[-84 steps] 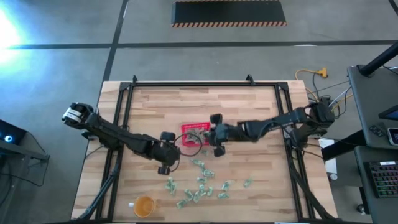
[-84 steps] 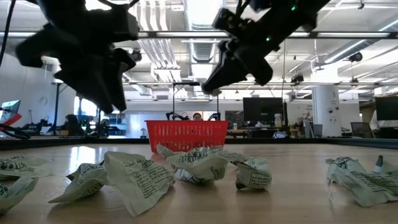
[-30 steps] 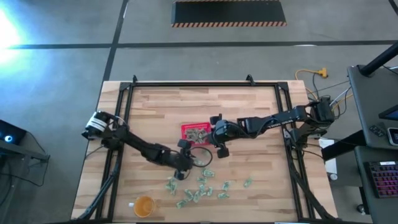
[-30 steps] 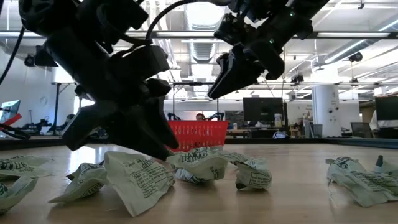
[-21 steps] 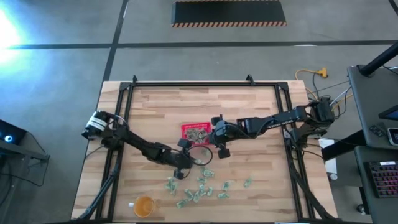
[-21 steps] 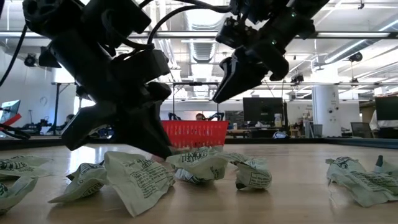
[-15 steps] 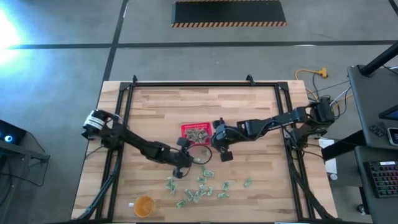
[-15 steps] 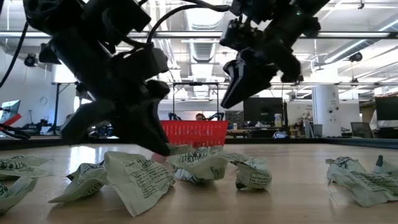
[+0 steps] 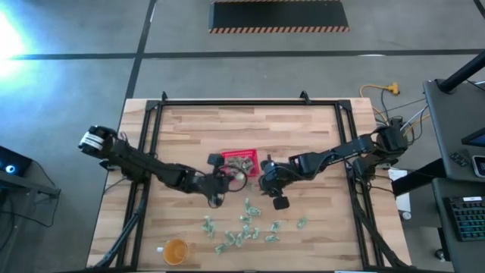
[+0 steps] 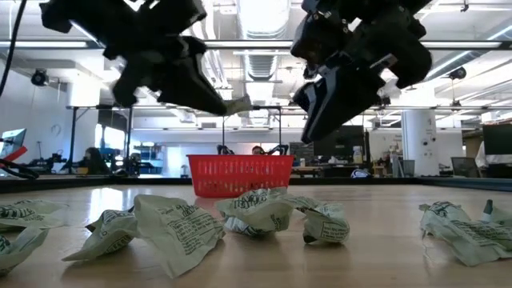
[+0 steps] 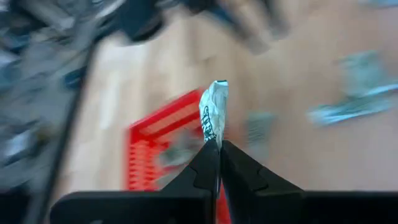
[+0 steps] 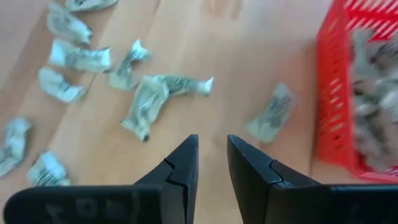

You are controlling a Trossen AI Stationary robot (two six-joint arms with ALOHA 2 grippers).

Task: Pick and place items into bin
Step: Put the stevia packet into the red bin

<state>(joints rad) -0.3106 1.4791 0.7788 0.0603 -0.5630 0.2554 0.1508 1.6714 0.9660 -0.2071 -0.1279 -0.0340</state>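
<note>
The wooden table [image 9: 189, 136] carries everything, with both dark arms reaching in toward its middle. The red basket [image 9: 239, 161] sits near the centre, and pale packets already lie inside it, seen over its meshed wall in the right wrist view. In front of the basket, toward the near edge, the loose packets [image 9: 244, 226] are scattered in a cluster, well apart from the round orange cup [image 9: 175, 251] at the near left. The left gripper [image 9: 221, 176] hangs just beside the basket's left front corner, raised above the tabletop, its fingers [image 11: 211, 163] pressed together on the lower end of one green and white packet [image 11: 212, 113], which stands up from the tips; the wrist view is blurred, so the print on the wrapper cannot be read. In the low view that held packet [image 10: 237, 105] shows as a pale scrap at the tip of the left arm, higher than the basket's rim. The right gripper [image 9: 277, 199] hovers off the basket's right front corner, above the table near the scattered packets, its fingers [image 12: 183, 163] slightly apart with bare wood showing between them.
</note>
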